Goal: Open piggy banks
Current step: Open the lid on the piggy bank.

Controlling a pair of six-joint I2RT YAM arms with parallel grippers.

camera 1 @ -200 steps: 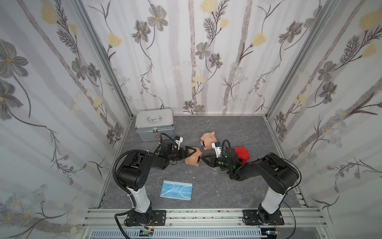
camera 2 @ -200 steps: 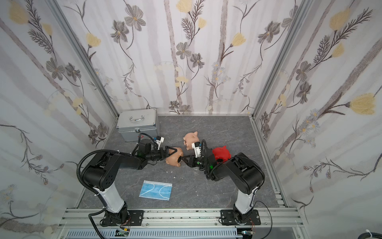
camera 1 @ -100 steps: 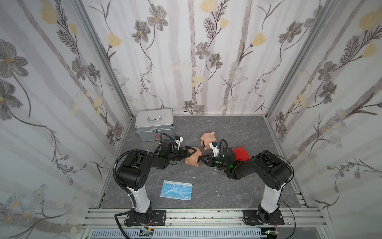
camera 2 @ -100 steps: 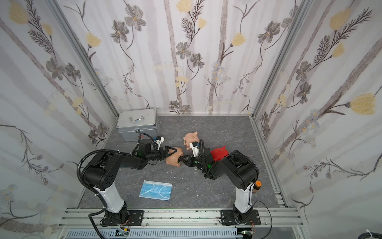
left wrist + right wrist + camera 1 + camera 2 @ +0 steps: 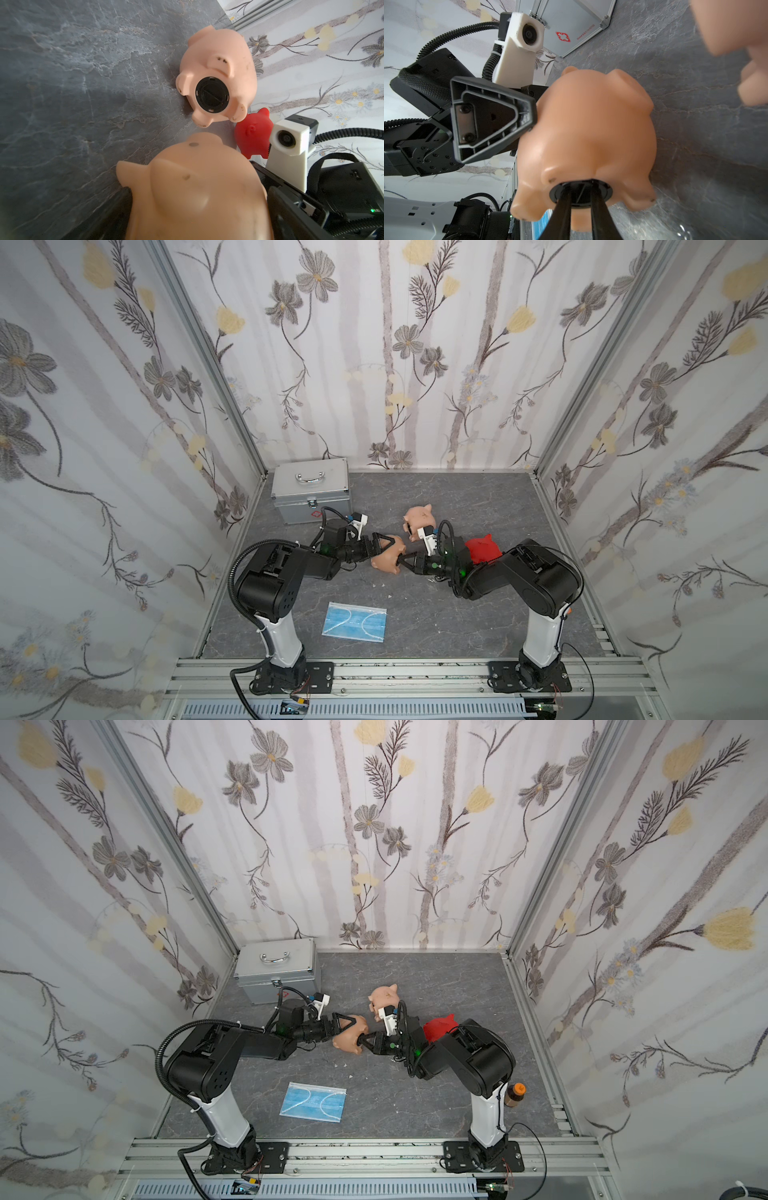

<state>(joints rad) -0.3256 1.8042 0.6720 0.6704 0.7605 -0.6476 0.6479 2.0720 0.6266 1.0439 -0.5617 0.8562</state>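
Grey marbled tabletop (image 5: 457, 614) – floral walls (image 5: 374, 364) | left gripper (image 5: 387, 551) clasping peach pig (image 5: 384, 564) | right gripper (image 5: 402, 562) pinching its plug (image 5: 605, 192)

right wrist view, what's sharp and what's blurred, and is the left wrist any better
Right wrist view: the held peach pig and its black plug read fairly clearly, but the second peach pig is blurred. Left wrist view: reversed, the held pig fills the foreground out of focus while the second pig's plug is crisp. Both top views: even light, no glare.
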